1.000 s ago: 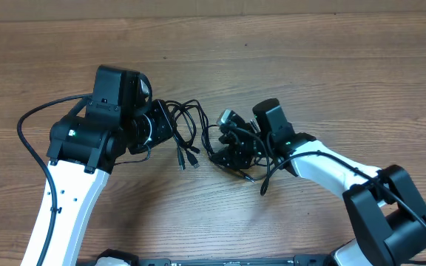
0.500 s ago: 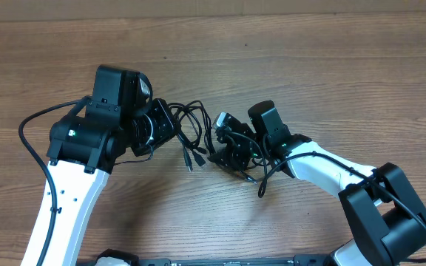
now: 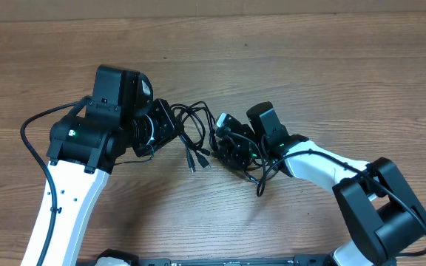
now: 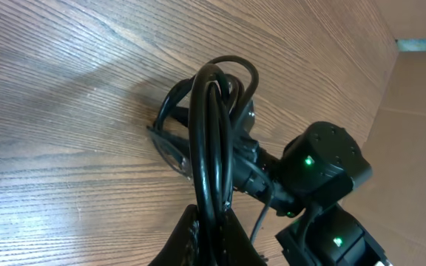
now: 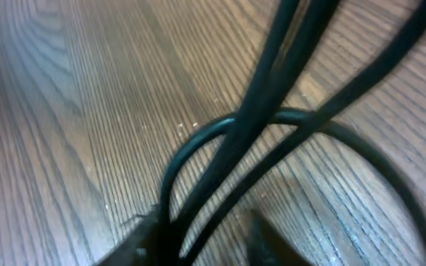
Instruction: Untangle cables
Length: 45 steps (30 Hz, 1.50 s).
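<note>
The cables are thin black cords bunched in loops between my two grippers, with plug ends hanging toward the front. My left gripper is shut on a bundle of cable strands; in the left wrist view the strands run up from its fingertips into a loop. My right gripper sits at the right side of the bunch. In the right wrist view its blurred fingers stand apart, with cable strands passing between them, close to the left finger.
The wooden table extends around the cables. The right arm's body, with green lights, shows just behind the loop in the left wrist view. Thicker arm cables hang by both arms.
My right gripper has lowered slightly and partly closed at the cable bunch. The hanging plug ends have shifted slightly to the right. The left arm has barely moved.
</note>
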Each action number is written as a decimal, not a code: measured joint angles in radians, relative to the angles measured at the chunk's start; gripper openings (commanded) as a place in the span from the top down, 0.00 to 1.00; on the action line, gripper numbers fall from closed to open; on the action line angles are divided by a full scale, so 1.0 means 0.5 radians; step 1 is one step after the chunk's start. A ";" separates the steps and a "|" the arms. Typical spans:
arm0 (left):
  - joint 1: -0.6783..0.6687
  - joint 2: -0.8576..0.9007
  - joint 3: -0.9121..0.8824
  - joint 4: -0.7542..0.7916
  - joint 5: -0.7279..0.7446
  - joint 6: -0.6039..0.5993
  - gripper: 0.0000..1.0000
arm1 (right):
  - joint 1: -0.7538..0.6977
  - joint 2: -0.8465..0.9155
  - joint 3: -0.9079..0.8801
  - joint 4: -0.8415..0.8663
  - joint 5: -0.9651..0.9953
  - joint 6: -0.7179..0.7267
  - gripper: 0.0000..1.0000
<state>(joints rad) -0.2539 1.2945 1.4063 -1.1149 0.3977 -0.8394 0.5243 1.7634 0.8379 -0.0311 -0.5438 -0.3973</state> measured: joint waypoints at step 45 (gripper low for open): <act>0.000 0.000 0.000 -0.123 -0.264 0.000 0.96 | 0.000 -0.124 0.000 0.076 -0.069 0.062 0.95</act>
<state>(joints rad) -0.2539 1.2945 1.4063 -1.1763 0.2657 -0.8394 0.5243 1.7012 0.8379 0.0067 -0.5785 -0.3664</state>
